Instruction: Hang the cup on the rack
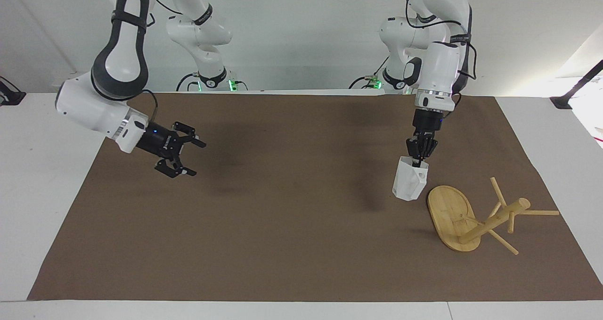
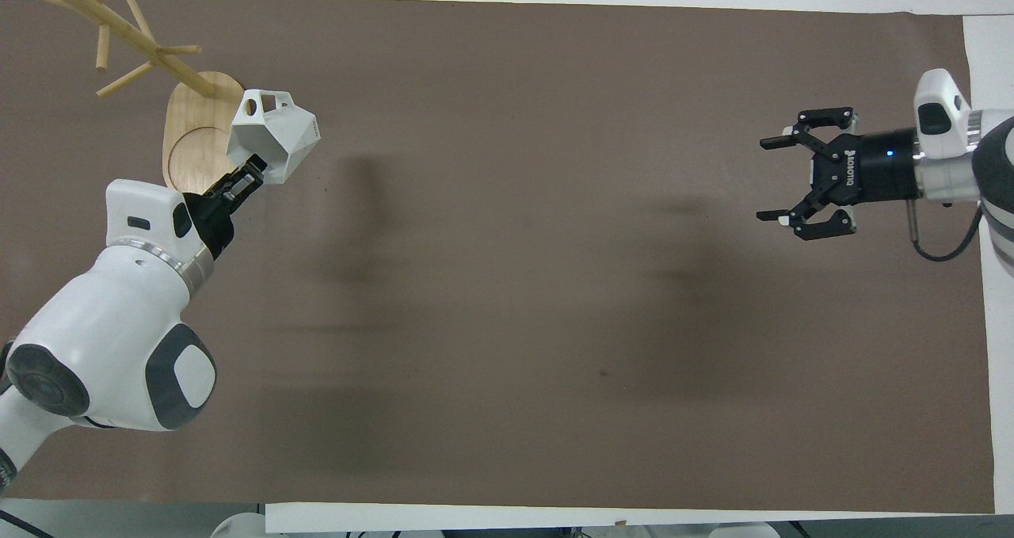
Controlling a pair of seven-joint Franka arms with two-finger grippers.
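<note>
The white faceted cup (image 1: 410,184) (image 2: 275,134) hangs mouth-up in my left gripper (image 1: 419,159) (image 2: 252,169), which is shut on its rim and points down at a slant. The cup is over the mat, just beside the oval base of the bamboo rack (image 1: 450,215) (image 2: 194,130). The rack stands at the left arm's end of the table, and its post (image 1: 494,218) and thin pegs carry nothing. My right gripper (image 1: 196,159) (image 2: 764,180) is open and holds nothing, up over the mat at the right arm's end.
A brown mat (image 1: 301,235) covers most of the white table (image 1: 52,178). A black clamp (image 1: 572,94) sits at the table's corner by the left arm's end.
</note>
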